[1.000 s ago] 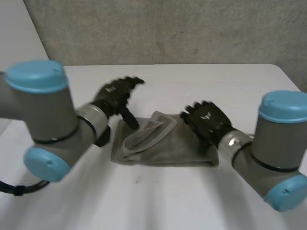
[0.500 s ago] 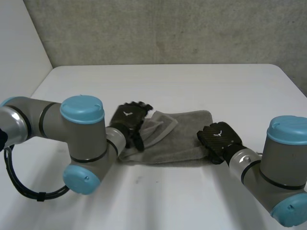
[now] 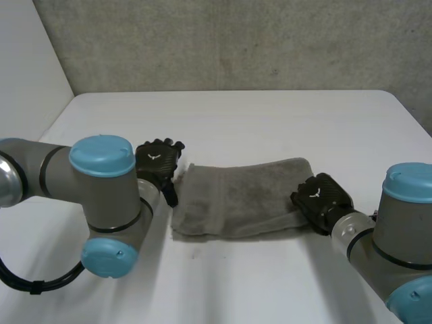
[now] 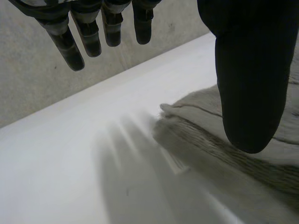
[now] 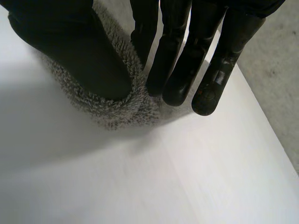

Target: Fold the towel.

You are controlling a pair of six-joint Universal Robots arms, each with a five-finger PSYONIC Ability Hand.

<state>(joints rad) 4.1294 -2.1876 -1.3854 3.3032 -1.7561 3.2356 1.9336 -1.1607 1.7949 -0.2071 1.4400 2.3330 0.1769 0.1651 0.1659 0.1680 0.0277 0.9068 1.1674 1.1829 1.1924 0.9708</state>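
Right hand (image 3: 322, 200): at the right end of the towel (image 3: 236, 199); thumb and fingers pinched its thick folded edge.
Towel: lay folded flat on the white table (image 3: 270, 118), between the two hands.
Left hand (image 3: 157, 160): just beside the towel's left edge; fingers straight and spread, holding nothing.
Wall (image 3: 236, 40): grey, behind the table.

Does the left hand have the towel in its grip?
No: the left hand has straight fingers above the bare table beside the towel, with no cloth between them and the thumb.
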